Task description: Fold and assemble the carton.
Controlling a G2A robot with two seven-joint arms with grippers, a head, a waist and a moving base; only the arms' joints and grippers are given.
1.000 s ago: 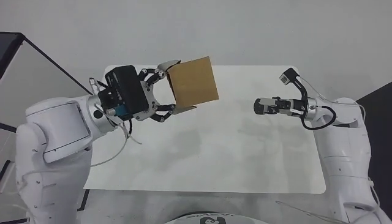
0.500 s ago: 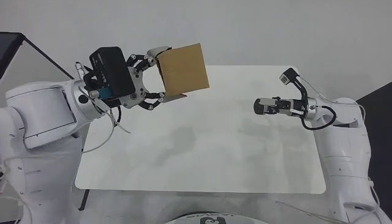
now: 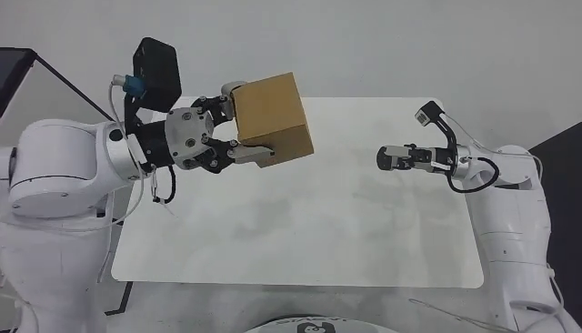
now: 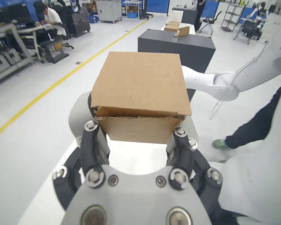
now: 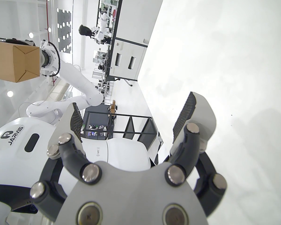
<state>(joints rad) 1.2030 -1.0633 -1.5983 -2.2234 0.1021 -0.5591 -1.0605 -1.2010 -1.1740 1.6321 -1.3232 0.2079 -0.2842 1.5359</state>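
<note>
Fingers (image 4: 75, 112) of the left gripper (image 3: 242, 122) are clamped on opposite sides of the carton (image 3: 271, 116), holding it in the air over the far left corner of the table (image 3: 364, 233). Carton is plain brown corrugated cardboard, formed into a box; the end facing the wrist has a flap with a raw edge and a slight gap. Right gripper (image 3: 382, 158) sits over the table's right side, fingers (image 5: 190, 108) spread, holding nothing.
</note>
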